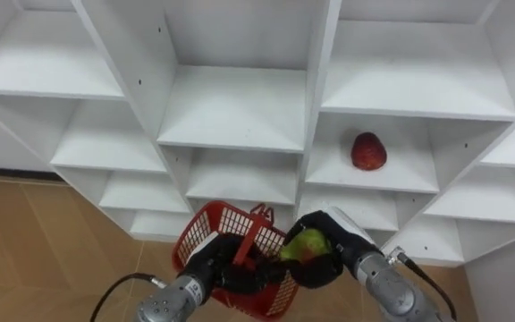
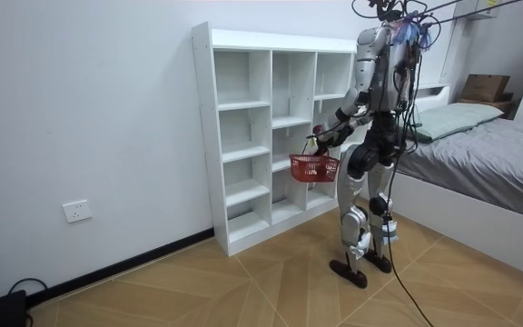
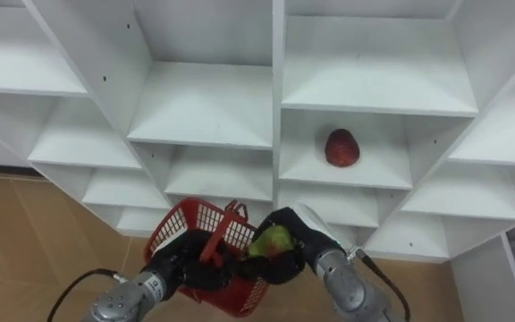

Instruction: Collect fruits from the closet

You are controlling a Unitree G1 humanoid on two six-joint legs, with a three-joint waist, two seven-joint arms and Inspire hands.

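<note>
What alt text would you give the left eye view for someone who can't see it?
The robot's right hand holds a green fruit at the rim of a red basket gripped by its left hand. Behind stands a white closet of open shelves, one red fruit lying on a shelf.

Clutched in right hand (image 1: 342, 234), green fruit (image 1: 305, 244), red-tinged, just over red mesh basket (image 1: 229, 225) gripped by left hand (image 1: 215, 266). Well above right hand, red fruit (image 1: 368, 151) lying on shelf.

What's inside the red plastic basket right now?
No fruit shows inside the red plastic basket; the left hand on its handle hides its floor. The right hand holds a green round fruit at its rim.
</note>
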